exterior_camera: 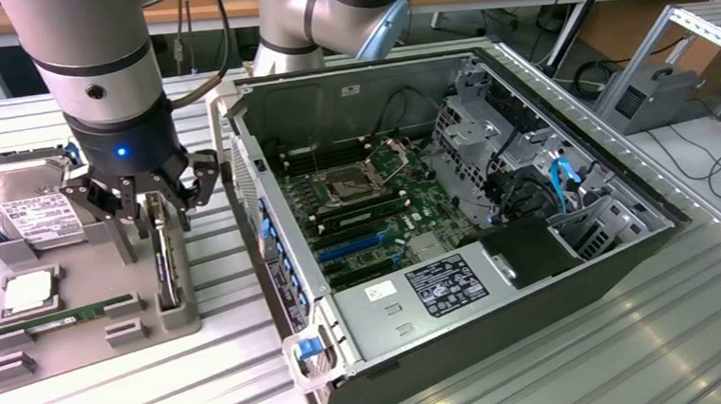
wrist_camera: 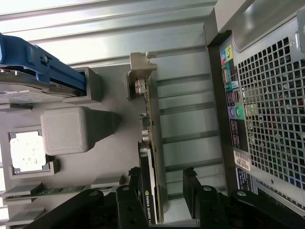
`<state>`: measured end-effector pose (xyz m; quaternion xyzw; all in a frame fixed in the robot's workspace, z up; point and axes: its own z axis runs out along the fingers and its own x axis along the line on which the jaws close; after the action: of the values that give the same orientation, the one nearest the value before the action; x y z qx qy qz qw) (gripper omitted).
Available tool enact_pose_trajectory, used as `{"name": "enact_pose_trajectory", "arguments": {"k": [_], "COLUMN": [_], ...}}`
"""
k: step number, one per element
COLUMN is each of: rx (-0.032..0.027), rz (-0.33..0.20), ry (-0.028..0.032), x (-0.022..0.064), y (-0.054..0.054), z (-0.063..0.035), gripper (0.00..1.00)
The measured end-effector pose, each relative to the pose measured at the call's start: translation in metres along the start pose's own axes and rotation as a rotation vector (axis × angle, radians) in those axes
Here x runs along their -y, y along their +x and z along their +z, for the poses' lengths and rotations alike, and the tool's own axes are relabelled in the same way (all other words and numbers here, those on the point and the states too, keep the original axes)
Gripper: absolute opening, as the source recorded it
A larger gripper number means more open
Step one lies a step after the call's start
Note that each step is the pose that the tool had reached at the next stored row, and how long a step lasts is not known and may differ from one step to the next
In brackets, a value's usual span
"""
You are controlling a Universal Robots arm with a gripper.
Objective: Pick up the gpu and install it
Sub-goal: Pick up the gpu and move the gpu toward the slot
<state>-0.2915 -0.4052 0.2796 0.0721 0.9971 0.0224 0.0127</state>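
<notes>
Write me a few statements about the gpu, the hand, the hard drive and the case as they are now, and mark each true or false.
1. The hand is open and straddles the gpu. True.
2. The gpu is seated in the motherboard. False: it stands on edge in a slot of the grey holder tray, outside the computer case.
3. The computer case lies with its side open, so the motherboard shows. True.
4. The hard drive is mounted inside the case. False: it rests on the grey holder tray, on the exterior view's left of the hand.
</notes>
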Motion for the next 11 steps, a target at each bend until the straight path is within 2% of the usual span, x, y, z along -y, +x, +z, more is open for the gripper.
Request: {"name": "enact_pose_trajectory", "arguments": {"k": [11], "rx": [0.0], "rz": [0.0], "ry": [0.0], "x": [0.0006], "y": [0.0], "z": [0.0047], "gripper": [0.48]}}
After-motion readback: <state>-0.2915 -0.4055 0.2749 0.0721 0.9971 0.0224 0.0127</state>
